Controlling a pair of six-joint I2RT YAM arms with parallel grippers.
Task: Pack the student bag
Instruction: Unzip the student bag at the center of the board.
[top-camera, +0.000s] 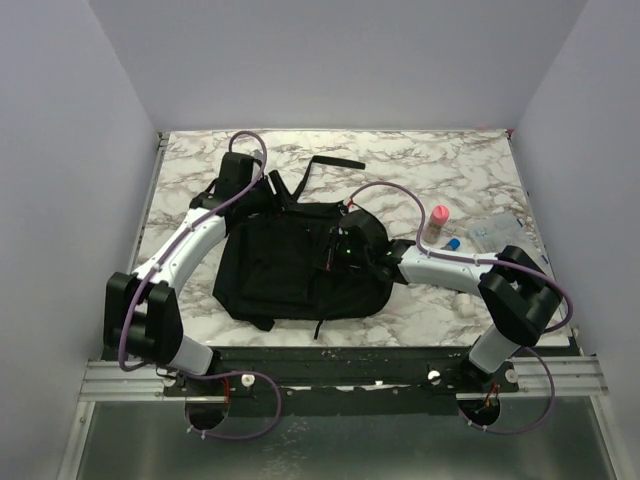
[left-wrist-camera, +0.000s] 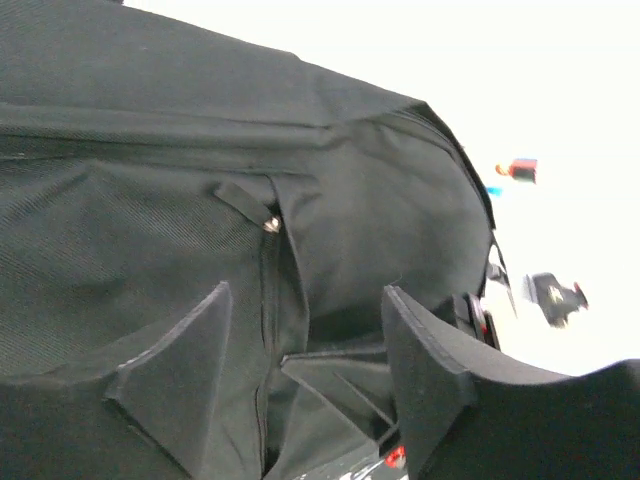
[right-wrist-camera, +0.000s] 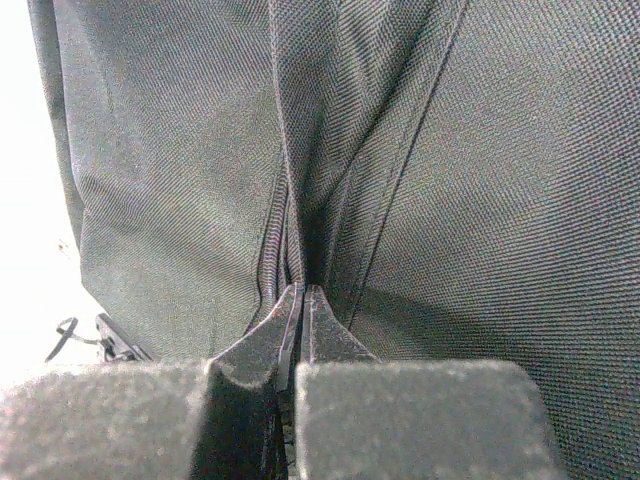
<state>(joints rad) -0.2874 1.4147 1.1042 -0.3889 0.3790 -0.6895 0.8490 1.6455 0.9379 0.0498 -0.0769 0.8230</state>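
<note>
Grey-veined marble tops the counter, and the student bag lies flat in the middle of it, a big soft black backpack with one strap flung out past its far edge.

The left arm comes in at the bag's far left corner. The left gripper hangs over the fabric with its jaws released, standing well apart with only the cloth behind them. Seen from that wrist, a zip line runs down the bag between the two fingers. A small zip pull sits just ahead of them, not touched.

Across on the bag's right half, the right gripper is down on top of it. Its jaws are clenched tight together, with the tips pressed into the fold where a zip seam runs. I cannot tell whether any cloth or tab is caught between them, because the tips hide it.

Right of the bag and apart from it, a small pink container stands on the bare counter, with a little blue thing just beside it. Further right of the bag lies a clear plastic pouch, its contents too small to make out.
</note>
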